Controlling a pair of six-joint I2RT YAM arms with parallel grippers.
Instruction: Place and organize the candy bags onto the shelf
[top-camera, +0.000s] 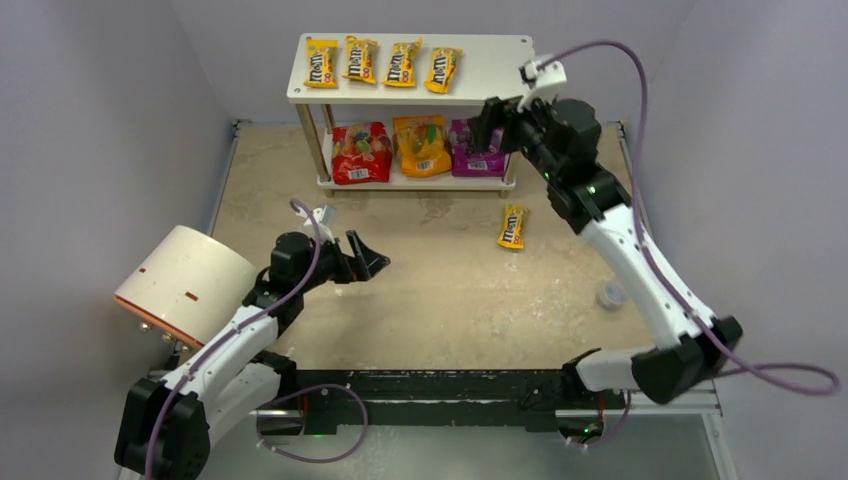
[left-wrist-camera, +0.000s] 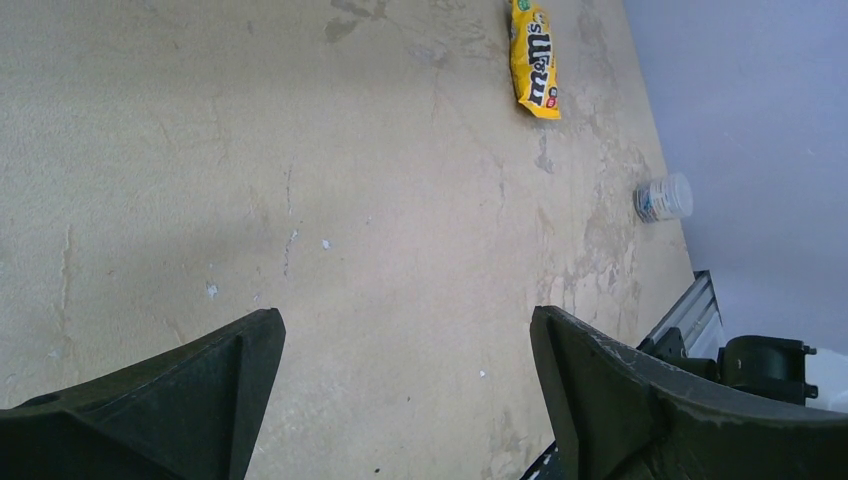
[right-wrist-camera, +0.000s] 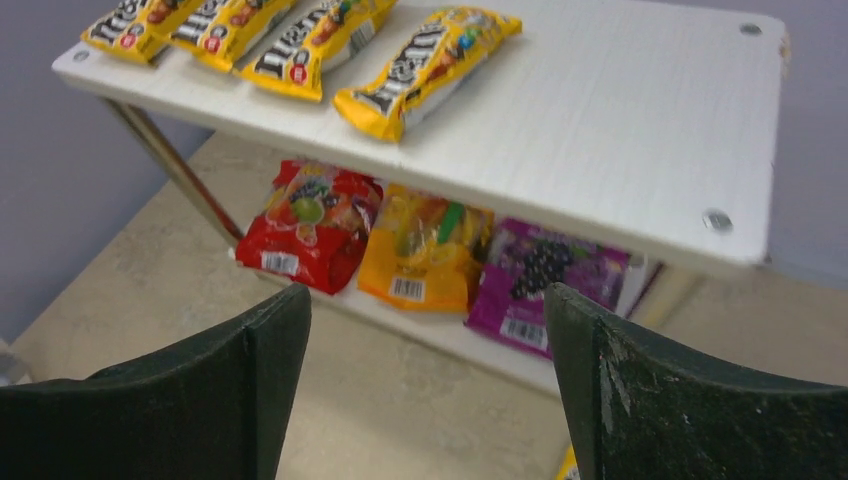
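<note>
A loose packet (top-camera: 512, 226) lies flat on the table (top-camera: 450, 300), right of centre in the top view, just below the right end of the shelf (top-camera: 495, 70) and apart from it. The shelf stands at top centre. Four packets (top-camera: 362, 60) lie side by side across the left part of its top board, three pouches (top-camera: 421, 146) fill the lower board, and the right part of the top board is bare.

The right gripper (top-camera: 487, 128) hangs at the shelf's right end, by the purple pouch, its jaws wide with nothing between them. The left gripper (left-wrist-camera: 405, 320) hovers over bare table left of centre, its jaws just as wide and empty. Its camera shows the loose packet at the top of the frame, well apart.

The loose packet looks light, thin and crinkly: glossy film around small hard sweets that probably shift inside. Pinched at a flat end seam, it would likely sag and slip. The better hold, I judge, is across its narrow width near the middle, with the jaws coming straight down outside the long edges and closing gently so the film bunches. Because it lies so low, the fingertips probably need to reach the tabletop.
</note>
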